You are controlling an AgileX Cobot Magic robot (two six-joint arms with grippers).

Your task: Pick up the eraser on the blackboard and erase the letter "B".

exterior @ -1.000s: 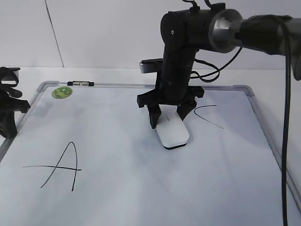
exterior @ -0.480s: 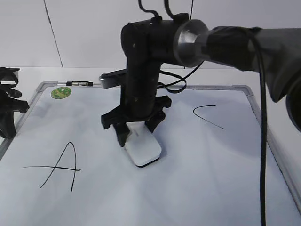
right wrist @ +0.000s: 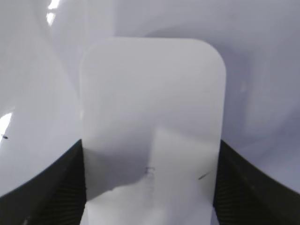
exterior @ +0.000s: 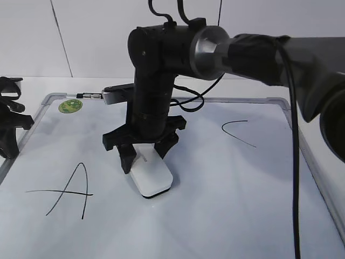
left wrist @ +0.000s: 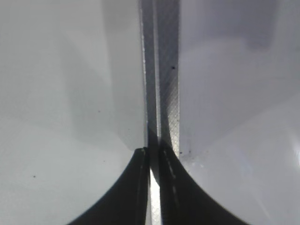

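While one eraser (exterior: 151, 177) is lying flat on the blackboard (exterior: 226, 216), the right gripper (exterior: 143, 152) is straddling it from above, its jaws spread just to the eraser's width and pressing against both long sides. Two marker letters are showing on the board in the exterior view: a slanted "A" (exterior: 69, 189) near the left front and an open "C" (exterior: 238, 132) toward the right rear; no "B" is visible between them, where the eraser and the right arm are sitting. One round green sticker (exterior: 70, 106) is sitting in the board's far left corner, beside a small clip (exterior: 92, 96) on the frame. Bare white surface is lying open in front of the eraser and to its right, and the eraser is standing well apart from every frame edge. The left gripper (exterior: 9, 121) is waiting off the board's left edge. Only the left wrist view is showing that its jaws (left wrist: 151, 187) are drawn nearly together with nothing between them, poised over the frame rail (left wrist: 161, 84) where the board is meeting the tabletop (left wrist: 65, 93). Only the right wrist view is showing the eraser's (right wrist: 152, 126) white top filling the gap between the dark fingers (right wrist: 61, 192), with faint grey lettering near its lower end.
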